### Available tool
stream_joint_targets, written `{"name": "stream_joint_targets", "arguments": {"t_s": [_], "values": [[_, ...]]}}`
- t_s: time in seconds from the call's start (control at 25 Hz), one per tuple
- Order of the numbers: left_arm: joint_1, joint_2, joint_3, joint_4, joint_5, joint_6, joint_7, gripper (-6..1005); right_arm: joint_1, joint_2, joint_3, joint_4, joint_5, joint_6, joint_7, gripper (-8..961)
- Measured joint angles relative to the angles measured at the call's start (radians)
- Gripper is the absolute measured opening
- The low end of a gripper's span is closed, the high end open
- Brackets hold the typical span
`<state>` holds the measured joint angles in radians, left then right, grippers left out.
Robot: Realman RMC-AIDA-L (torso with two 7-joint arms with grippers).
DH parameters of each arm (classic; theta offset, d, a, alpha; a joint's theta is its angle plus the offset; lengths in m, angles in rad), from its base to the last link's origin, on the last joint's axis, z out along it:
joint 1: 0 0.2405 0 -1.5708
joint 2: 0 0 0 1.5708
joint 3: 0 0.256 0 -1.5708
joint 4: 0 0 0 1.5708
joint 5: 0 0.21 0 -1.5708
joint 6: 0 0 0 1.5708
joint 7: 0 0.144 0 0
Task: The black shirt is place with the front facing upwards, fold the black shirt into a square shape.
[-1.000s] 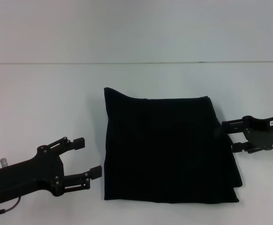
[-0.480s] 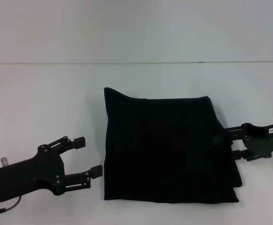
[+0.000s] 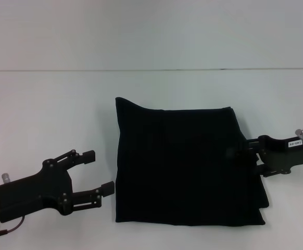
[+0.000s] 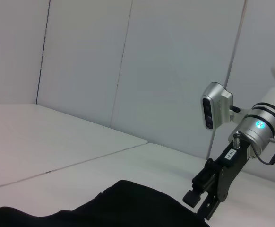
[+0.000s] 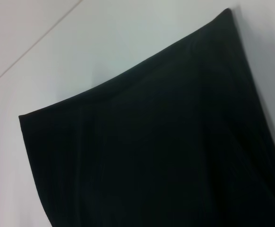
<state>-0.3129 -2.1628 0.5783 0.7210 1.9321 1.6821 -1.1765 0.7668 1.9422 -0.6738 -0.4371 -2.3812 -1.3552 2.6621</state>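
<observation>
The black shirt (image 3: 185, 166) lies folded into a rough square on the white table (image 3: 47, 114); no lettering or label shows. My right gripper (image 3: 243, 159) is at the shirt's right edge, its open fingers reaching over the cloth. The left wrist view shows it (image 4: 199, 205) low over the shirt (image 4: 128, 208), holding nothing. My left gripper (image 3: 100, 172) is open and empty above the table just left of the shirt's near left corner. The right wrist view is filled by the shirt (image 5: 166, 151).
The table's far edge (image 3: 151, 70) meets a pale wall behind. A lower layer of cloth sticks out at the shirt's near right corner (image 3: 262, 200).
My right gripper has moved left, from beside the shirt's right edge to over it. My left gripper has barely shifted. The shirt has not moved.
</observation>
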Motion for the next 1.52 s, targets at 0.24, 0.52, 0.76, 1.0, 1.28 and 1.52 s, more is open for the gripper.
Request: {"name": "stream_joint_targets", "arguments": {"t_s": [0.24,0.52,0.76,1.0,1.28,1.52], "values": [[0.0,0.0,0.0,0.0,-0.001,0.001,-0.005,937,-0.003,0.021,-0.001,0.0,0.001,0.024,-0.006,877],[-0.005,0.0,0.0,0.0,-0.001,0.004,-0.008,937,-0.005,0.036,0.0,0.0,0.025,0.041,-0.036,877],[-0.007,0.0,0.0,0.0,-0.001,0.005,-0.015,936,-0.003,0.037,-0.007,0.0,0.039,0.045,-0.065,834],[-0.011,0.002,0.0,0.002,-0.001,0.005,-0.022,936,0.003,0.037,-0.037,0.0,0.019,0.072,-0.069,621],[-0.011,0.003,0.0,0.003,-0.001,0.006,-0.023,936,0.004,0.038,-0.03,-0.002,0.025,0.089,-0.095,338],[-0.011,0.004,-0.014,0.003,-0.001,0.008,-0.023,936,0.01,0.044,-0.028,-0.012,0.04,0.092,-0.128,160]]}}
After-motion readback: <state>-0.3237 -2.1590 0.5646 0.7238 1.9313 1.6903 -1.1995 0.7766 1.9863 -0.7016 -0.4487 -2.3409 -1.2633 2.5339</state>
